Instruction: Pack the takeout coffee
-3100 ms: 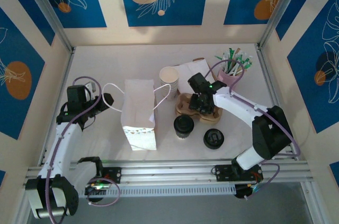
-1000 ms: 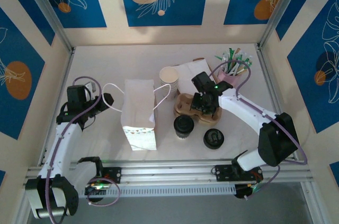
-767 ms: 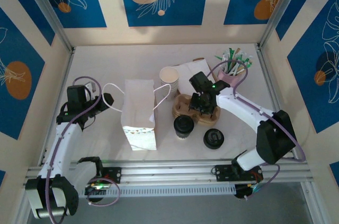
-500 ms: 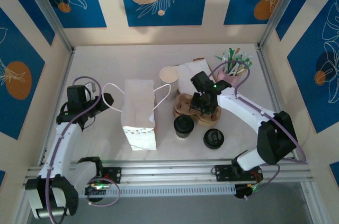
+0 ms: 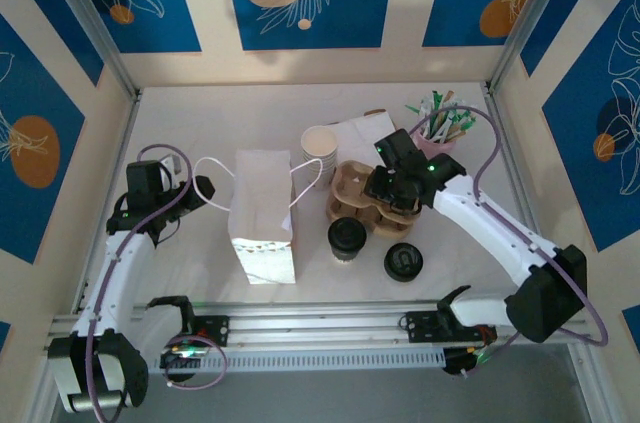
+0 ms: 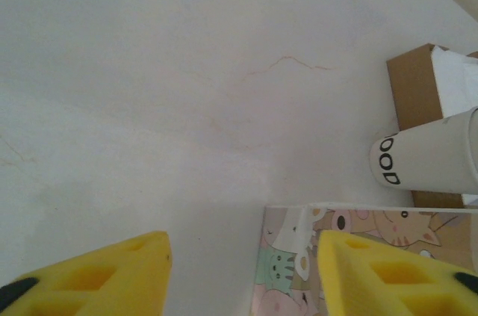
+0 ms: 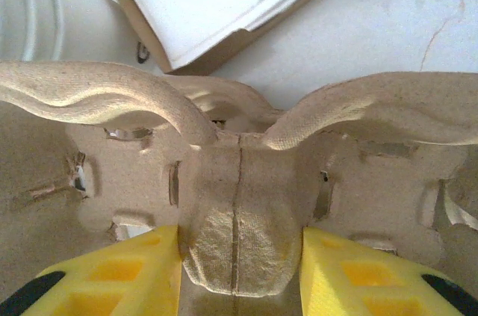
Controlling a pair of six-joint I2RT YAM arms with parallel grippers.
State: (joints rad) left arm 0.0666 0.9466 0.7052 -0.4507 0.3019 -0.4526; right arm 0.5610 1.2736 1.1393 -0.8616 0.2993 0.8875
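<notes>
Takeout coffee (image 5: 347, 235) stands on pale tabletop (image 5: 220, 118) between blue-patterned walls (image 5: 310, 13).

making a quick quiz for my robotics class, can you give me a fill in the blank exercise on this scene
1. The takeout coffee wears a ____ lid.
2. The left gripper is ____, with nothing between its fingers.
3. The right gripper, shut on the middle ridge of the pulp cup carrier, has ____ fingers.
4. In the top view the paper bag lies to the ____ of the takeout coffee.

Missing words: black; open; yellow; left
</notes>
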